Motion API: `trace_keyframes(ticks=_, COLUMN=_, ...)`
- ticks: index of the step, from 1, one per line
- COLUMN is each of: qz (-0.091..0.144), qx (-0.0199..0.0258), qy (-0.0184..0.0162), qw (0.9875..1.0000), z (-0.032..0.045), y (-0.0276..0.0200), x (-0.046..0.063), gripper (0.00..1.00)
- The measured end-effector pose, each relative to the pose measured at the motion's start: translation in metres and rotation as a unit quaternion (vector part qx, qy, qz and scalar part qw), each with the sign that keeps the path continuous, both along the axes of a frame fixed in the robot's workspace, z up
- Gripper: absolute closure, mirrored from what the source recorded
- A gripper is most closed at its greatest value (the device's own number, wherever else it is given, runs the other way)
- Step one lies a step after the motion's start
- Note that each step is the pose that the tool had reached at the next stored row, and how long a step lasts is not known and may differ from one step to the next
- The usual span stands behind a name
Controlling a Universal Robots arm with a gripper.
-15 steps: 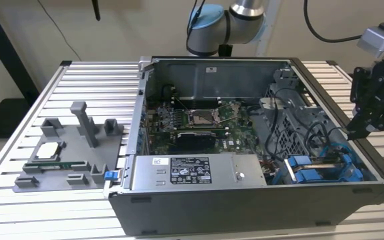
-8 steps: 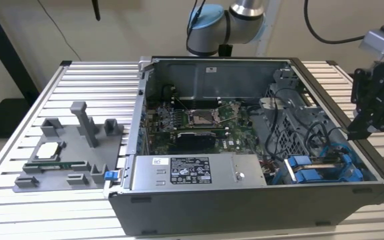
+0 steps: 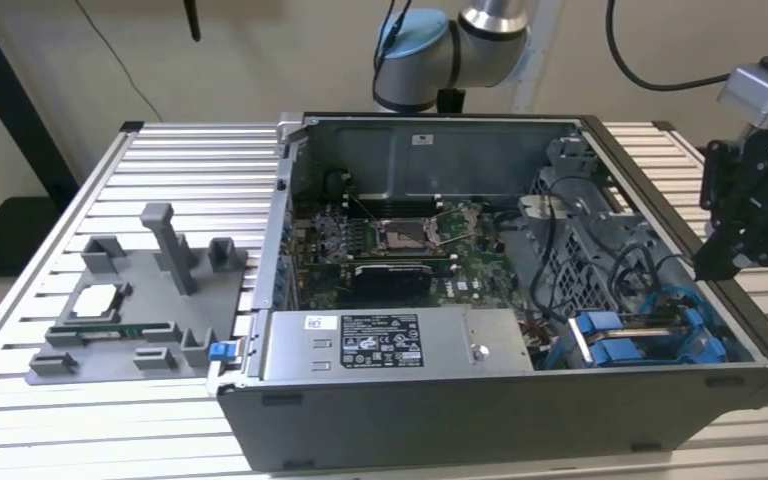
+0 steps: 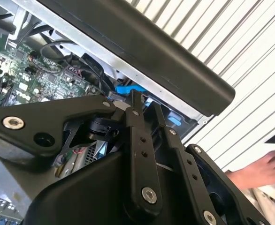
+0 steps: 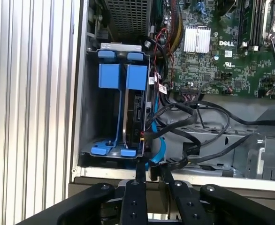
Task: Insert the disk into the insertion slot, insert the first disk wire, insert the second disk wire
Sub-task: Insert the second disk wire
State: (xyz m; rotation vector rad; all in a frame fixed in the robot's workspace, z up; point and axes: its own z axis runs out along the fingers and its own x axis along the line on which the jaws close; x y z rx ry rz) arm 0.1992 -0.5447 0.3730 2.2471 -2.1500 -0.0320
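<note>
Sitting in boxy sheet-metal slot (image 5: pixel 121 46), blue-framed disk (image 5: pixel 136 93), angular black hand (image 5: pixel 150 171)

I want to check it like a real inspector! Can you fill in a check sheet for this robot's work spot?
Surface: slatted metal table with an open computer case on it.
Job's things: disk in its blue carrier seems seated in the drive cage.
Clutter: grey parts tray holding a processor chip and a memory stick.
Grippers: tool at the case's edge, beside the drive cage.
Cables: black cables and a blue cable loop beside the cage.
Surroundings: a person's hand beyond the table.
</note>
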Motion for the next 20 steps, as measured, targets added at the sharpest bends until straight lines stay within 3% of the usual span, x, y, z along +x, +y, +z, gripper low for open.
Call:
trace_keyframes(ticks=13, qz=0.0, qx=0.0044, qy=0.0, qw=1.0, z=-0.0016, y=0.0, x=0.0001, gripper=0.0)
trace_keyframes(ticks=17, qz=0.0, qx=0.0087, qy=0.0001, qw=1.0, z=-0.0022, y=0.0001, x=0.0001, gripper=0.0)
trace_keyframes(ticks=18, qz=0.0, qx=0.0089, qy=0.0, qw=1.0, z=-0.0022, y=0.0001, x=0.0001, gripper=1.0)
trace_keyframes(ticks=20, qz=0.0, qx=0.0089, qy=0.0, qw=1.0, z=-0.0023, y=0.0001, x=0.0001, gripper=1.0)
